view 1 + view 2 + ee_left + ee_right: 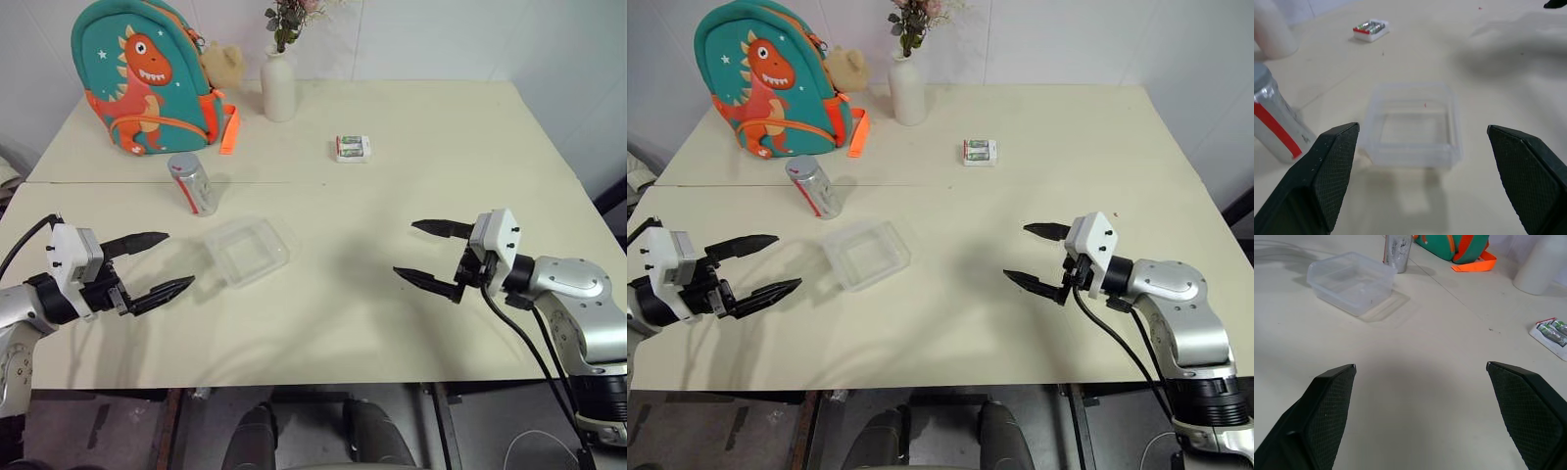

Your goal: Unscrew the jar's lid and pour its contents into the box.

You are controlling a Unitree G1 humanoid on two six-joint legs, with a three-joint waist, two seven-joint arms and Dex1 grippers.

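Observation:
The jar [194,184], silvery with a red stripe, stands upright left of centre on the cream table, its grey lid [182,163] screwed on top. Its contents are hidden inside. The clear box [247,250] lies empty just in front and to the right of the jar. My left gripper [157,262] hovers open to the left of the box, pointing toward it, a short gap away. On the far right my right gripper [427,252] hangs open above bare table, pointing left at the box from well off. Neither holds anything.
A teal dinosaur backpack [142,73] with a plush toy sits at the back left, a white flower vase [278,86] beside it. A small white-and-green packet [353,148] lies behind centre. The table's front edge [313,377] runs close below both grippers.

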